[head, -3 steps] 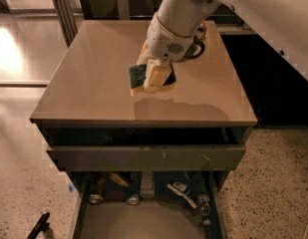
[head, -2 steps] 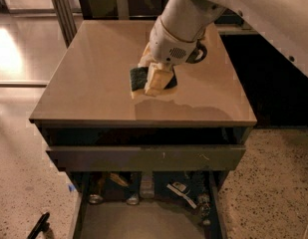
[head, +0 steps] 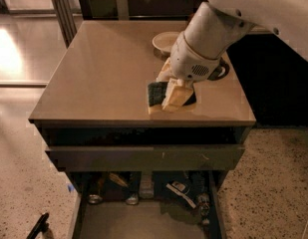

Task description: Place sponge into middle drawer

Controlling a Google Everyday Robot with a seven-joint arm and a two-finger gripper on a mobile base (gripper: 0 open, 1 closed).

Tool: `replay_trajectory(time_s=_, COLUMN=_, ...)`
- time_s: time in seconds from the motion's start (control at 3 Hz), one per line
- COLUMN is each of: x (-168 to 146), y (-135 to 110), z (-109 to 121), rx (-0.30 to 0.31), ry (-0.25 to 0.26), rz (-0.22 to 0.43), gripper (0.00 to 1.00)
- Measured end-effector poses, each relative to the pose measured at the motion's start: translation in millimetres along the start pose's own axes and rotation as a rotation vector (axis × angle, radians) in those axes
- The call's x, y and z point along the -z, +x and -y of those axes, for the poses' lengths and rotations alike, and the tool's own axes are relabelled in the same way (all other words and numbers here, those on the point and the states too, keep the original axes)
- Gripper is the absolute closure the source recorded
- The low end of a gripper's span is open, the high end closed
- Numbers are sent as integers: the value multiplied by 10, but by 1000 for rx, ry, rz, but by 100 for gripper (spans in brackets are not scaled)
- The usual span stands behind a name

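Observation:
The sponge (head: 155,92) shows its dark green layer, with pale foam at its lower edge, and hangs just above the counter top near the front edge. My gripper (head: 169,97) is shut on the sponge, with a pale finger (head: 177,94) across its right side. The white arm reaches in from the upper right. The middle drawer (head: 143,219) stands pulled out at the bottom, a flat grey floor between dark side walls. It lies below and in front of the gripper.
A white bowl (head: 166,40) sits on the counter (head: 93,73) behind the gripper. A drawer with a long grey-brown front panel (head: 143,157) sits slightly open above the middle drawer. Several small items (head: 181,192) lie at the back of the open drawer. A dark object (head: 38,226) lies on the floor at the lower left.
My gripper has moved with the sponge toward the counter's front edge and a little to the right. The white bowl behind it now shows.

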State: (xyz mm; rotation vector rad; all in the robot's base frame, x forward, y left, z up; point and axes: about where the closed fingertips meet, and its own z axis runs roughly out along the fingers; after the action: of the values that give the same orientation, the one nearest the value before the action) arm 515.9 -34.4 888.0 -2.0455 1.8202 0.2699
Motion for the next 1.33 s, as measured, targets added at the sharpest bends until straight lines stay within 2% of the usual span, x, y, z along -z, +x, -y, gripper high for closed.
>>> replay_trajectory(time_s=0.67, x=28, y=319, z=-614, rx=-54, ry=-60, rz=-22, gripper=100)
replay_trajectory(time_s=1.0, x=28, y=320, z=-614, rx=-54, ry=-60, rz=-22, gripper=100)
replay_trajectory(time_s=1.33, x=-131, y=393, z=-753, rx=-51, ry=-75, rz=-18, gripper=100)
